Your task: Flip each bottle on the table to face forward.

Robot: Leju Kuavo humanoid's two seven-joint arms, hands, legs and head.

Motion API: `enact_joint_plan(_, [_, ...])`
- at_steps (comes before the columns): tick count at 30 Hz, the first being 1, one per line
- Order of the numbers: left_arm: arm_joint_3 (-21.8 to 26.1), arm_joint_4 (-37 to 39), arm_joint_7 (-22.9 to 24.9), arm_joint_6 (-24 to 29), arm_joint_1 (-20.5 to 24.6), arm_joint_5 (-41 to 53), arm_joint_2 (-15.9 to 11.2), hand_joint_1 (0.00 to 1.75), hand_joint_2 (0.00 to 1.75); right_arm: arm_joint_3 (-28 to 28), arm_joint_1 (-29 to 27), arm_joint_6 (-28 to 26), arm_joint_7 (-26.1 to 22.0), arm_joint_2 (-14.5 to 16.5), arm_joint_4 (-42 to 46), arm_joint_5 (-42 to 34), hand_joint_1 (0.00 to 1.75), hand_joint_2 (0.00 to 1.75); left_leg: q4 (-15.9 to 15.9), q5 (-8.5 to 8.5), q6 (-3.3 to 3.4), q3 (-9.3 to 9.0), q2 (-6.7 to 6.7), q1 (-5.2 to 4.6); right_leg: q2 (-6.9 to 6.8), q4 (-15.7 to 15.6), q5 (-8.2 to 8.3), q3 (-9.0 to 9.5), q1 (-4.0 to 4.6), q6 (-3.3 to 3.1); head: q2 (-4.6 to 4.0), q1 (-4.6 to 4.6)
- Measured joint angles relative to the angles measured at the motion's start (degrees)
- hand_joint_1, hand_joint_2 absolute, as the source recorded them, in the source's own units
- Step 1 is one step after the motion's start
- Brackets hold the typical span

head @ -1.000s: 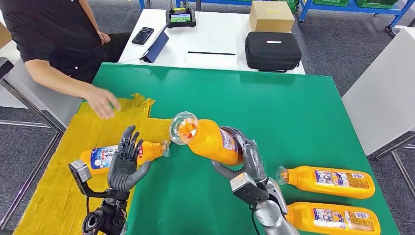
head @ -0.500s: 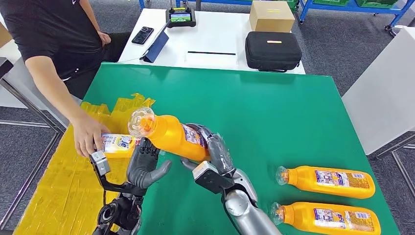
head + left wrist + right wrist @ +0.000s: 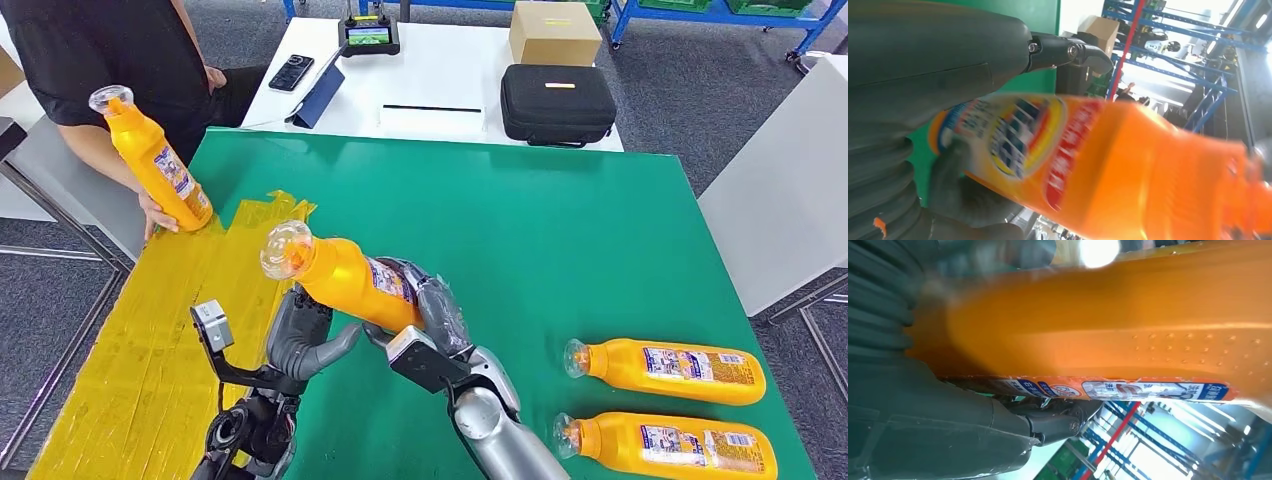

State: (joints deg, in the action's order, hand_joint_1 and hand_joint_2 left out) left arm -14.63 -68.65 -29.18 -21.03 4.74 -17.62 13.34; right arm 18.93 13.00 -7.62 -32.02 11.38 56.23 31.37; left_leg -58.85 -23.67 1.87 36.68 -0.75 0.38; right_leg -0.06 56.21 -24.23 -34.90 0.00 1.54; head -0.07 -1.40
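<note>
We see a green bench (image 3: 560,220) in a workshop, with yellow tape sheeting (image 3: 150,330) over its left part and a white table (image 3: 440,70) behind it carrying a black case (image 3: 557,103), a cardboard box (image 3: 554,33), a phone and a controller.

Our right hand (image 3: 432,318) grips the held bottle (image 3: 345,278) around its labelled body, fingers closed on it, cap end raised and tilted up to the left above the bench. We judge it is carried this way so it can be passed or turned over the yellow area. Our left hand (image 3: 300,338) sits just under the bottle's lower side, fingers curled upward toward it; the left wrist view shows the bottle lying across the palm with a dark finger against the label, but we cannot tell whether the fingers have closed on it.

2 more bottles (image 3: 668,372) lie flat on their sides near the right front of the bench, caps pointing left, waiting their turn, as we read it.

Against 0.5 s ago, the held bottle and both hands have scarcely shifted. The person (image 3: 110,60) at the far left, who then had a hand on a bottle lying on the yellow sheeting, has now lifted that bottle away and holds it upright (image 3: 152,160) at the bench's left edge.
</note>
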Motion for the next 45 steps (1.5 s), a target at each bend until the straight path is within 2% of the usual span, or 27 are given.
enact_joint_plan(9, [0.32,1.03,0.61,0.55,1.60,-1.49,0.14,0.00,1.75,1.76,4.72,-0.22,-0.33,4.66,-14.89,4.90,1.75,1.75,0.00,0.02,-0.02,0.00,0.02,0.02,0.01,0.02,0.00,-0.04,0.01,-0.01,0.00,-0.01])
enact_joint_plan(12, [0.88,2.03,0.64,0.61,1.56,-1.95,0.13,0.00,1.75,3.25,5.64,-0.63,1.05,6.30,-18.67,6.08,1.75,1.75,0.00,0.02,-0.03,0.02,0.04,0.03,0.02,0.02,0.00,-0.08,0.01,-0.01,0.00,-0.01])
enact_joint_plan(13, [1.14,2.37,0.60,0.61,1.53,-2.07,0.13,0.25,1.75,3.98,5.88,-0.66,1.84,6.66,-19.45,6.10,1.75,1.75,0.00,0.02,-0.03,0.03,0.06,0.03,0.02,0.02,0.00,-0.10,0.01,-0.01,0.00,-0.01])
enact_joint_plan(16, [1.98,3.21,0.47,0.61,1.43,-2.35,0.12,1.56,1.75,7.19,6.61,-1.17,4.77,7.09,-20.74,5.19,1.75,1.75,0.00,0.02,-0.03,0.04,0.09,0.03,0.02,0.02,-0.01,-0.12,0.01,-0.01,0.00,-0.01])
enact_joint_plan(17, [2.29,3.35,0.48,0.61,1.34,-2.42,0.12,1.75,1.75,8.46,6.83,-1.44,5.86,7.11,-20.95,4.62,1.75,1.75,0.00,0.02,-0.03,0.05,0.10,0.03,0.02,0.01,-0.01,-0.12,0.00,-0.01,0.00,-0.01])
enact_joint_plan(23, [3.91,3.19,0.48,0.79,0.25,-2.51,0.12,1.75,1.75,14.89,7.86,-3.03,9.85,7.10,-21.76,0.71,1.75,1.75,0.00,0.02,-0.03,0.05,0.13,0.02,0.03,0.01,0.00,-0.13,0.00,-0.01,0.00,-0.01])
enact_joint_plan(37, [5.16,1.48,0.48,1.79,-2.09,-1.91,0.08,1.75,1.75,18.86,9.07,-4.68,8.96,7.09,-24.74,-1.03,1.75,1.75,0.00,0.02,-0.03,0.05,0.15,0.02,0.05,0.01,0.00,-0.14,0.00,-0.01,0.00,0.00])
enact_joint_plan(38, [5.20,1.17,0.45,2.02,-2.35,-1.63,0.08,1.75,1.75,19.00,9.06,-5.09,8.77,7.09,-24.90,-0.97,1.70,1.75,0.00,0.02,-0.03,0.05,0.15,0.02,0.05,0.02,0.00,-0.14,0.00,-0.01,0.00,-0.01])
enact_joint_plan(40, [5.39,0.17,0.41,2.58,-3.07,-0.90,0.08,1.75,1.75,19.18,8.97,-6.07,8.21,7.09,-25.11,-0.55,0.83,1.75,0.00,0.02,-0.03,0.05,0.17,0.02,0.07,0.01,0.00,-0.14,0.00,-0.01,0.00,0.00])
enact_joint_plan(42, [5.74,-1.18,0.34,3.36,-3.89,0.19,0.06,1.75,1.75,19.12,8.54,-7.15,7.56,7.09,-24.98,0.40,0.00,0.87,0.00,0.01,-0.03,0.06,0.16,0.02,0.07,0.01,0.00,-0.15,0.00,-0.02,0.00,0.01])
enact_joint_plan(44, [6.28,-2.83,-0.30,4.98,-4.62,2.47,-0.05,1.75,1.75,18.65,7.28,-7.84,6.87,6.81,-23.67,1.55,0.00,0.00,0.00,0.01,-0.04,0.07,0.15,0.03,0.06,0.01,-0.01,-0.16,0.00,-0.02,0.00,0.00])
enact_joint_plan(45, [6.68,-3.73,-0.95,6.43,-4.90,4.48,-0.17,1.75,1.75,18.25,6.19,-7.96,6.52,6.42,-22.12,2.20,0.00,0.00,0.00,0.01,-0.04,0.08,0.14,0.03,0.05,0.01,-0.02,-0.16,0.01,-0.03,0.00,0.01])
